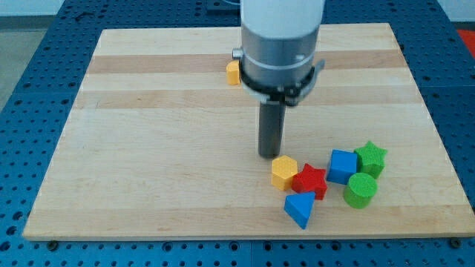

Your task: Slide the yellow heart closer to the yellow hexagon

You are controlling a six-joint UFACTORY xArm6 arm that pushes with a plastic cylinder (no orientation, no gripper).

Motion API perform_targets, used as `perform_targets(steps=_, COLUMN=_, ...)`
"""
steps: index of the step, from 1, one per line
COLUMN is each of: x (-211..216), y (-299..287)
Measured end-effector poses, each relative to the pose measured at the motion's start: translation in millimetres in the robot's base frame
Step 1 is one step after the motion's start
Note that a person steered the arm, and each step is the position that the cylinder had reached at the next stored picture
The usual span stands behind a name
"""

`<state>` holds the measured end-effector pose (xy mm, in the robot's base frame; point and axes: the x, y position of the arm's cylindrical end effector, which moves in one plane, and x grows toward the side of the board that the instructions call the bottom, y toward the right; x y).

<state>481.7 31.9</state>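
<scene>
The yellow hexagon (283, 172) lies at the view's lower middle-right, touching a red star (311, 181). A yellow block (234, 73), partly hidden behind the arm, sits near the view's top centre; its shape cannot be made out, but it looks to be the yellow heart. My tip (269, 153) rests on the board just up and left of the yellow hexagon, very close to it, and far below the yellow block at the top.
A blue triangle (300, 208) lies below the red star. A blue cube (342, 166), a green star (370, 159) and a green cylinder (361, 190) cluster to the right. The wooden board (148, 148) ends near the blocks' lower side.
</scene>
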Motion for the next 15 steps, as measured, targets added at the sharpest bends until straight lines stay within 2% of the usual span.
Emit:
perform_targets(steps=1, x=-66.8, y=1.6)
perform_targets(steps=3, x=-146.8, y=1.6)
perform_targets(steps=4, x=-171.8, y=-4.3)
perform_targets(steps=5, x=-172.9, y=-33.8)
perform_targets(steps=6, x=-106.8, y=-83.7)
perform_targets(steps=7, x=-64.9, y=-101.3)
perform_targets(steps=10, x=-61.3, y=-161.4)
perform_targets(steps=11, x=-38.3, y=-179.2)
perform_targets(steps=12, x=-8.5, y=-172.2)
perform_targets(steps=13, x=-11.2, y=-140.4)
perform_targets(steps=14, x=-36.4, y=-122.4)
perform_targets(steps=15, x=-7.0, y=-106.5)
